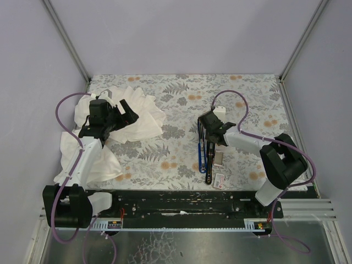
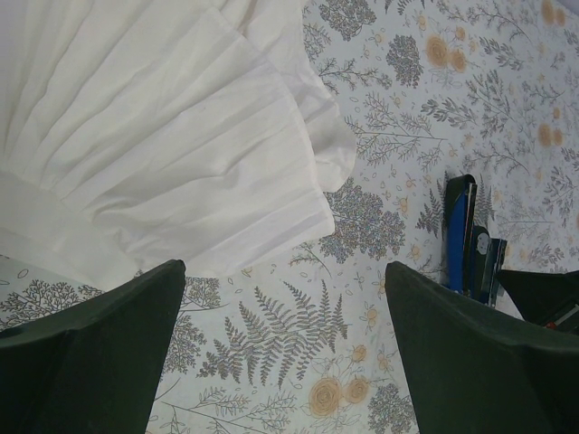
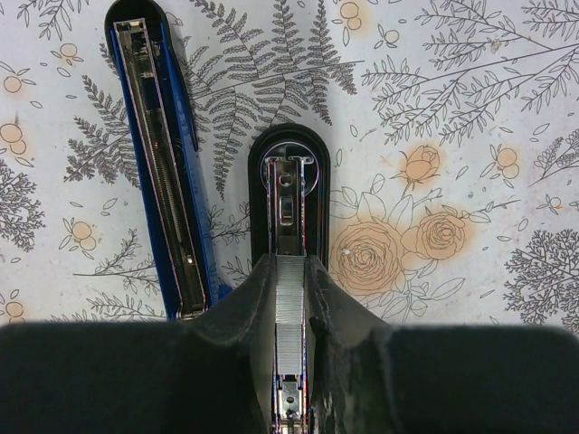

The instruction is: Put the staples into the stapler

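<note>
Black fingers of the right gripper are pinching the staple strip in line with the metal channel of the opened stapler, which is lying right of centre in the top view. Just beside its lower end, the staple box is resting. Upper left, the left gripper is hovering wide open over the white cloth.

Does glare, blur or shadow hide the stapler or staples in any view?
Top external: even soft light, staple box tiny. Left wrist: white cloth nearly washed out, left fingers dark, soft. Right wrist: stapler and staple strip sharp, metal glinting slightly; right fingers blurred.
</note>
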Available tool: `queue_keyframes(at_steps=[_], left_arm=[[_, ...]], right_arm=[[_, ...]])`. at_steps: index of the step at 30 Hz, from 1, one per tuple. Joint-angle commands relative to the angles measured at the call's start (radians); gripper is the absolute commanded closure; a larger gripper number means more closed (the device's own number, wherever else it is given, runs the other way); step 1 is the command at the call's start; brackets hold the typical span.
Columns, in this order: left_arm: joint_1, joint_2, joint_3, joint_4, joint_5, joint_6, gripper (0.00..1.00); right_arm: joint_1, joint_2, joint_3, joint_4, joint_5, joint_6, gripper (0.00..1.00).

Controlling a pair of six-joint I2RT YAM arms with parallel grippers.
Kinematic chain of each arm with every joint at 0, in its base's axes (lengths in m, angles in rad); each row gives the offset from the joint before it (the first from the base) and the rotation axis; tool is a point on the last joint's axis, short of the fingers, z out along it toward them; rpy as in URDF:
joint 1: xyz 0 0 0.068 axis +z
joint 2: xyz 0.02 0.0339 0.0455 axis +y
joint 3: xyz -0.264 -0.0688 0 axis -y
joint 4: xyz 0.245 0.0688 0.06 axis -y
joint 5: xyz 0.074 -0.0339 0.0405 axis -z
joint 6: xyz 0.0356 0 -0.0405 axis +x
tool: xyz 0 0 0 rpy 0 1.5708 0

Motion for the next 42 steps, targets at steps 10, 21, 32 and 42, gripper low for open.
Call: queue_keyframes(at_steps=[10,21,32,42], left_arm=[[0.011,0.006,-0.011,0.04,0.017,-0.003,0.09],[0.014,0.007,-0.012,0.041,0.024,-0.005,0.09],[0.018,0.005,-0.012,0.044,0.029,-0.008,0.09],[0.018,0.001,-0.016,0.045,0.029,-0.008,0.09]], right_arm=[[-0.009,0.004,-0.01,0.039,0.075,-0.013,0.86],[-0.009,0.003,-0.017,0.056,0.045,-0.01,0.87],[-0.008,-0.079,0.01,0.041,0.022,-0.025,0.87],[-0.009,-0.059,-0.009,0.068,-0.001,-0.024,0.87]])
